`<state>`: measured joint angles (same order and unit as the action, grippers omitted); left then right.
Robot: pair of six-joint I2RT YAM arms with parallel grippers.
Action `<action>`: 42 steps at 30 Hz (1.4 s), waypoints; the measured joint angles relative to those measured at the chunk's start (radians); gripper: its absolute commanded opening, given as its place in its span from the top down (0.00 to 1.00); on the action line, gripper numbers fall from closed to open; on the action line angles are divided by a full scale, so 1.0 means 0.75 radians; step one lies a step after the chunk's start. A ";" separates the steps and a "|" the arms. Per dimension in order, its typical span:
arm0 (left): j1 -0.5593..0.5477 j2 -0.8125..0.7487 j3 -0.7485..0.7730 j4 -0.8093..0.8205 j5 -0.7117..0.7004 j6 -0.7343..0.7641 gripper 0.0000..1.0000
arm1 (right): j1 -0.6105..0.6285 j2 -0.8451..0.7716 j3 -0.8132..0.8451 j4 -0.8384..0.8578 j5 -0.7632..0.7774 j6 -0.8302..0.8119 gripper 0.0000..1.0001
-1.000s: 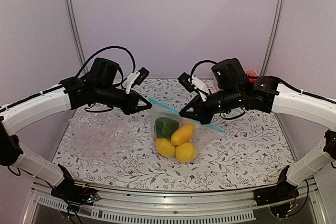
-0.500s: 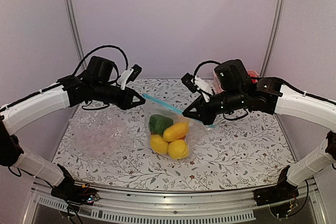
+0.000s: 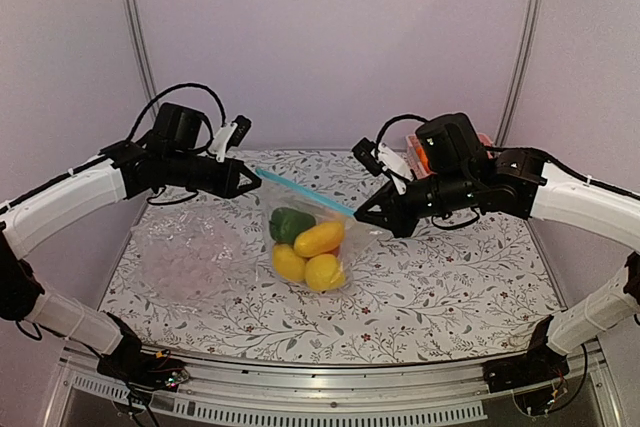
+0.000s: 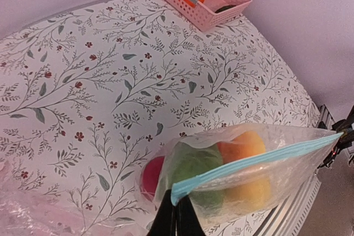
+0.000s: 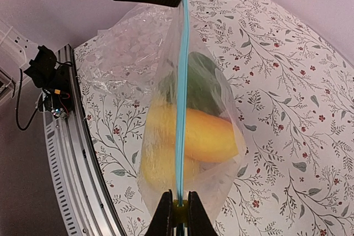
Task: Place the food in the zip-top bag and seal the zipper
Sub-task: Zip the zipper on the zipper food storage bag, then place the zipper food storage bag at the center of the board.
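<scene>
Left tool and right tool, both clamped, pinch opposite zipper ends; the zip-top bag seemingly hangs above the tabletop.

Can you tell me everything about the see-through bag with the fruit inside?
The zip-top bag is clear, crinkly plastic with a thin blue-teal zipper along its mouth. The left gripper pinches one end of that strip, the right gripper the other, stretching it straight, so the bag hangs between them. Green and yellow food sits inside.
</scene>
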<state>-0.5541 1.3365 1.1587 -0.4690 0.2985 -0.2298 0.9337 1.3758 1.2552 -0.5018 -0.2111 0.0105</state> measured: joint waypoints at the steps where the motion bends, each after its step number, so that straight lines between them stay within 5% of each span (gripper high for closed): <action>1: 0.009 -0.003 0.000 -0.001 -0.003 -0.005 1.00 | -0.001 -0.003 -0.001 -0.002 0.002 0.000 1.00; 32: 0.106 0.022 -0.021 0.031 0.085 -0.080 0.99 | -0.008 -0.043 -0.035 -0.009 0.211 0.107 0.97; 34: 0.105 0.039 -0.021 0.031 0.093 -0.079 0.90 | -0.008 -0.037 -0.036 -0.008 0.239 0.125 0.90; 39: 0.108 0.053 -0.021 0.032 0.065 -0.077 0.37 | -0.009 -0.012 -0.043 -0.014 0.281 0.161 0.60; 42: 0.108 0.053 -0.021 0.032 0.049 -0.089 0.26 | -0.011 -0.009 -0.045 -0.018 0.291 0.179 0.39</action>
<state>-0.4728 1.3762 1.1431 -0.4454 0.3351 -0.2962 0.9257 1.3693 1.2213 -0.5152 0.0074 0.1448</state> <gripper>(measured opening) 0.652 0.441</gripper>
